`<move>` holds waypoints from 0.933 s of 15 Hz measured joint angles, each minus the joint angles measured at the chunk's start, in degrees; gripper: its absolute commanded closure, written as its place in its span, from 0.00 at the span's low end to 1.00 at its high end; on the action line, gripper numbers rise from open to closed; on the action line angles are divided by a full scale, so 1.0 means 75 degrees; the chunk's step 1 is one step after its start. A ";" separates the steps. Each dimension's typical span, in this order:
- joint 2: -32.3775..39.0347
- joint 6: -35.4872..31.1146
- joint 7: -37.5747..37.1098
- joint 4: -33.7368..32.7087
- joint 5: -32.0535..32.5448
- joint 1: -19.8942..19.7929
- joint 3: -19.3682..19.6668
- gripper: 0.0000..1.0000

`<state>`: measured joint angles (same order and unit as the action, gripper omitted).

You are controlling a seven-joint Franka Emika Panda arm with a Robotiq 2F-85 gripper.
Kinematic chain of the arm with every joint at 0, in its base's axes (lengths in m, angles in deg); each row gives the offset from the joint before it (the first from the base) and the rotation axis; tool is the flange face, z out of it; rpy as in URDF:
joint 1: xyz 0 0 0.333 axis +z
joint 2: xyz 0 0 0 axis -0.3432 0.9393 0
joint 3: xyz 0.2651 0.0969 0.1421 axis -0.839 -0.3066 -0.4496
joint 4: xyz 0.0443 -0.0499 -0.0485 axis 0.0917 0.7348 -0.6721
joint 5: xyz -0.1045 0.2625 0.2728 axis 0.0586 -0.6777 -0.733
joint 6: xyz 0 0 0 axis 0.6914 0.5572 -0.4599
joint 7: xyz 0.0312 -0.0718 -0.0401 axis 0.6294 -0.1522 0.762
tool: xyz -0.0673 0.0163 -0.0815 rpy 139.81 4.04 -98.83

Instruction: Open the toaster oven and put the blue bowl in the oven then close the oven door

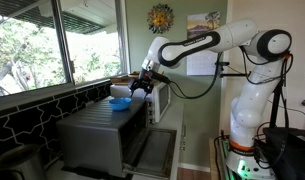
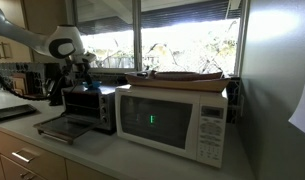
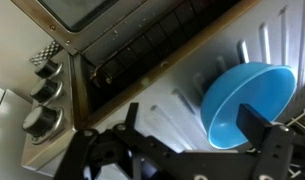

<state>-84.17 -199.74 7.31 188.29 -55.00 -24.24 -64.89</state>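
The grey toaster oven stands on the counter, with its ribbed top filling the wrist view. The oven door is folded down flat in front, and its dark glass shows at the top of the wrist view. The blue bowl sits on the oven's top, seen as a small blue shape in an exterior view. My gripper hangs open just above the top. Its right finger is over the bowl's near side, and the jaws hold nothing.
A white microwave stands beside the oven with a flat wooden tray on top. The oven's knobs line its front side panel. Windows run behind the counter. The white robot base stands further along.
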 measured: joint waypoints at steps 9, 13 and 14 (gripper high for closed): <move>0.1400 -0.0014 -0.0367 -0.1203 0.0153 0.0323 0.0342 0.69; 0.1521 -0.0015 -0.0269 -0.1295 0.0093 0.0546 0.0590 0.97; 0.1517 -0.0015 -0.0208 -0.1295 0.0032 0.0599 0.0656 0.99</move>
<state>-72.79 -199.85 5.76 178.58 -54.76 -19.74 -59.97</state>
